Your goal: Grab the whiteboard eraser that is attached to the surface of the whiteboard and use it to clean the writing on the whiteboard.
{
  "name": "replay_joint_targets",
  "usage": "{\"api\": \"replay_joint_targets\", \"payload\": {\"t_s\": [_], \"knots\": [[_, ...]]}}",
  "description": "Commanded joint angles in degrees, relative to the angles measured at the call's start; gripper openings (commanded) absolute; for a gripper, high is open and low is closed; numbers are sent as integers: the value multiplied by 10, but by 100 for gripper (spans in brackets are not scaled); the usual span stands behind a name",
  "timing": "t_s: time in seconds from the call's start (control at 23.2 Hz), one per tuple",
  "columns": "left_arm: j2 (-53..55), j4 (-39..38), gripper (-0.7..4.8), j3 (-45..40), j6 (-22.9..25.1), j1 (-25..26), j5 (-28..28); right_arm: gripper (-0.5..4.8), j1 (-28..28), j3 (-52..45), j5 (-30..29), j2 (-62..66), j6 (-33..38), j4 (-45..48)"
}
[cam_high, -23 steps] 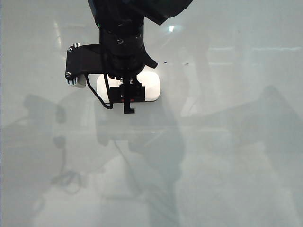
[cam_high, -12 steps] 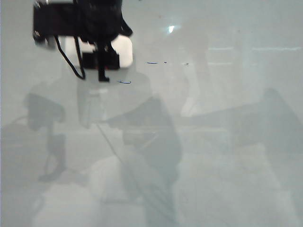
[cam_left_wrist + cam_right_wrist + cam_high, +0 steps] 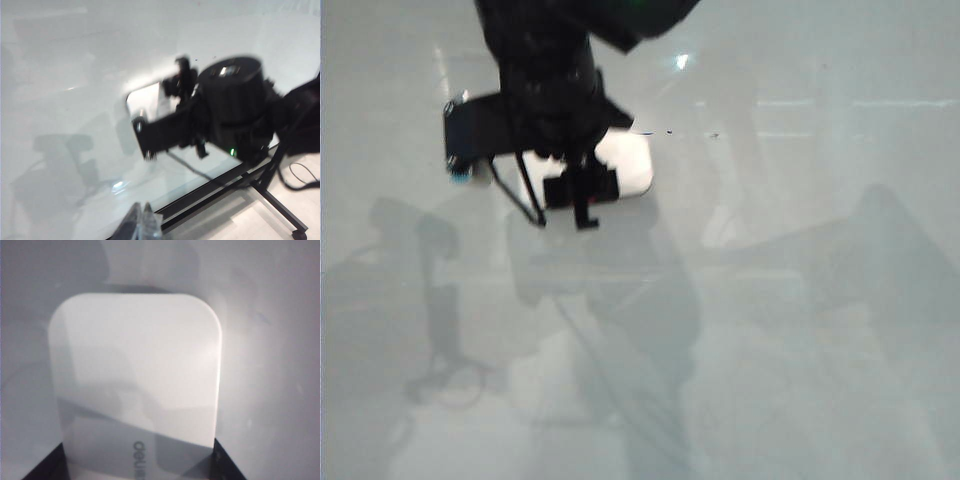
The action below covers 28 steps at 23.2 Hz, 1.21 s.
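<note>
The right claw (image 3: 582, 190) is clamped on the whiteboard eraser (image 3: 625, 165) in the upper left, flat on the whiteboard (image 3: 800, 330). The eraser looks light, hard and smooth, so holding its two sides seems best. The left claw (image 3: 141, 224) looks closed, low in its view.

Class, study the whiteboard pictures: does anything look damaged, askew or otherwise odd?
Nothing stands out. The right gripper grips the white rounded-rectangle eraser flat on the glossy pale whiteboard. A short blue marker stroke remains beside it. The left gripper is held up above the board.
</note>
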Motion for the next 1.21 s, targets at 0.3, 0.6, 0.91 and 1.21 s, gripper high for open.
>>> {"api": "replay_joint_targets", "payload": {"t_s": [0.3, 0.6, 0.91, 1.21], "knots": [[0, 11, -2, 1, 0, 0, 0, 237, -48, 4, 26, -96, 10, -47], [0, 19, -2, 1, 0, 0, 0, 229, -102, 2, -87, -94, 134, -151], [0, 25, -2, 1, 0, 0, -13, 229, -100, 2, -118, -47, 176, -159], [0, 30, -2, 0, 0, 0, -13, 229, -47, 3, -89, -47, 124, -131]]}}
